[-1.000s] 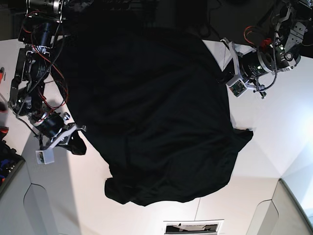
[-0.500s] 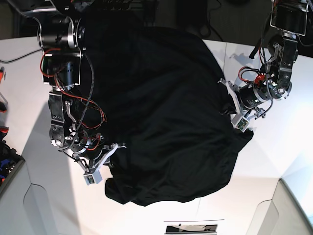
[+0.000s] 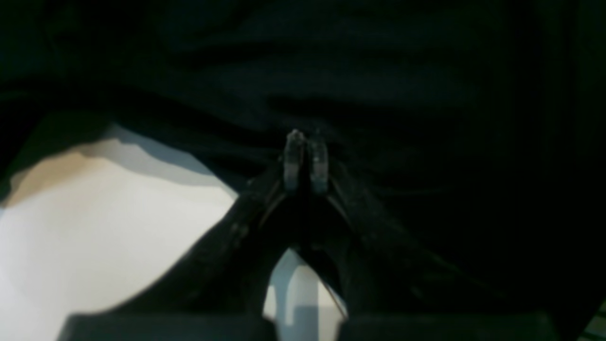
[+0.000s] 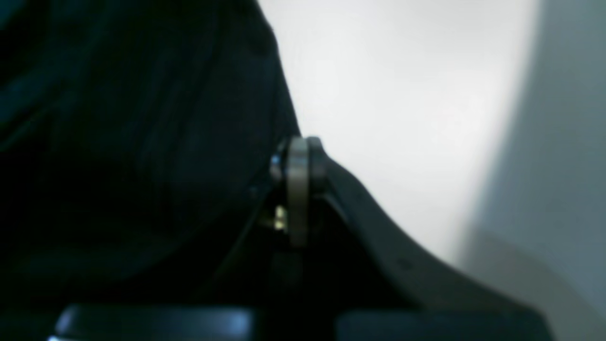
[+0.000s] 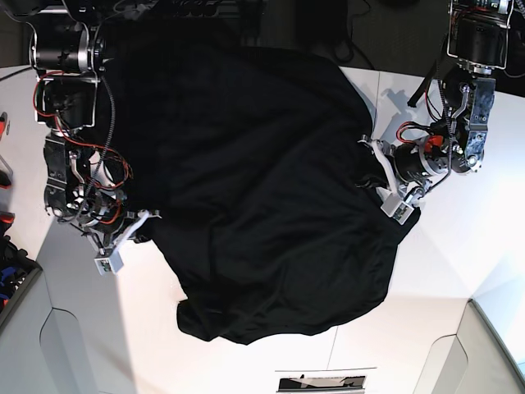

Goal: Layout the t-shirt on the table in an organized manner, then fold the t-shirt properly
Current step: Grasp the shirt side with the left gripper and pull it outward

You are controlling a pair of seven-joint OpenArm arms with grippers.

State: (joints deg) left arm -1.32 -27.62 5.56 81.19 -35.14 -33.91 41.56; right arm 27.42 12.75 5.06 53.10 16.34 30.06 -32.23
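Two grippers, both clamped on the black t-shirt (image 5: 262, 189): my left gripper (image 3: 305, 158) and right gripper (image 4: 296, 163) pinch opposite edges. The cloth lies broad and mostly smooth between them on the table (image 5: 459, 271); pulling apart should spread it further.

Item 1: dark bin (image 5: 16, 283), cut off by the left edge of the base view; blue pieces (image 5: 5, 267) lie inside it, too small to identify.
Item 2: red-tipped objects (image 5: 4, 220), just above the bin along the same edge; a further one (image 5: 3, 123) sits higher up.
Item 3: grey angled panel (image 5: 25, 353), directly below the bin.
Item 4: rectangular dark-framed slot (image 5: 324, 382), well to the right of the bin at the bottom edge.
Item 5: pale blue-grey panel (image 5: 502, 349), farthest right of the bin, in the bottom corner.
Item 6: black cables (image 5: 353, 49) on dark ground, far above and right of the bin.
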